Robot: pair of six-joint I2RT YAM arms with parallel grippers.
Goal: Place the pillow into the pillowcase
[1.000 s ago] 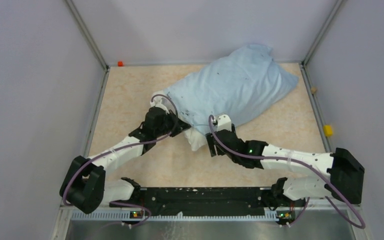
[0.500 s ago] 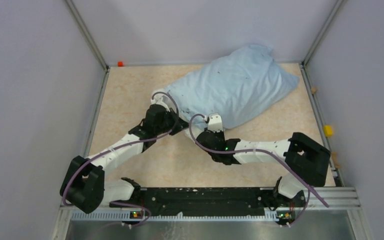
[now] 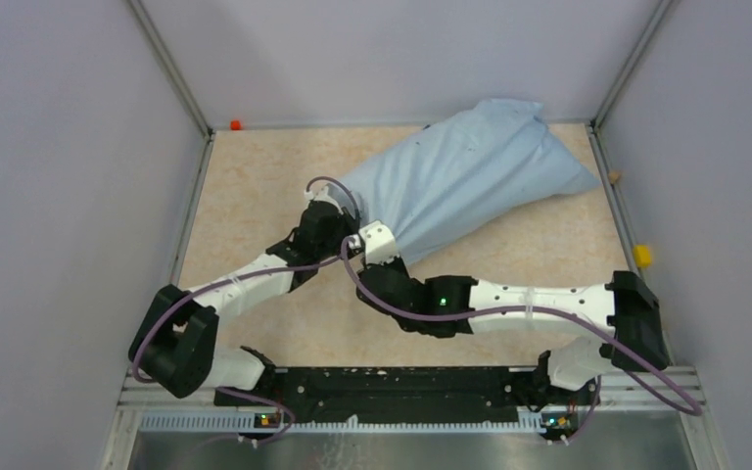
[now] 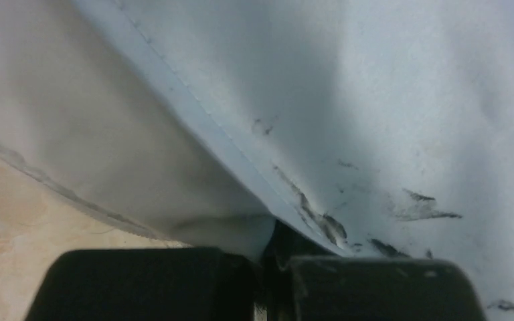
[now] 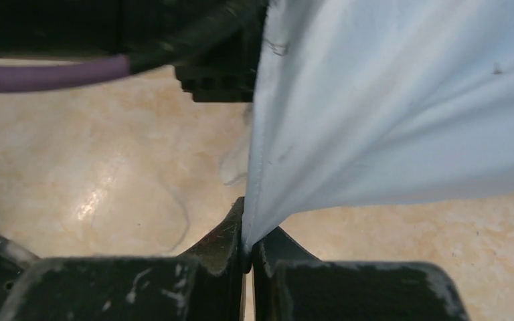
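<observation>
The light-blue pillowcase (image 3: 470, 171) lies bulging across the far right of the table, its open end toward the arms. The off-white pillow (image 4: 107, 134) shows in the left wrist view, under the blue hem, and a corner of it in the right wrist view; from above it is hidden inside the pillowcase. My left gripper (image 4: 271, 261) is shut at the open end, with the blue hem (image 4: 241, 154) and off-white cloth running into its jaws. My right gripper (image 5: 247, 251) is shut on the hem of the pillowcase (image 5: 375, 100), which stretches taut away from it. In the top view the two grippers (image 3: 345, 233) (image 3: 387, 247) sit close together.
Grey walls and metal rails (image 3: 191, 211) enclose the beige table (image 3: 255, 186). A small orange piece (image 3: 235, 124) sits at the far left corner, and a yellow block (image 3: 641, 256) on the right rail. My right arm's forearm (image 3: 529, 299) crosses the near table.
My right gripper moved left and forward and closed on the pillowcase hem. The white pillow corner that stuck out near it is now covered. The pillowcase has pulled taut and shifted right.
</observation>
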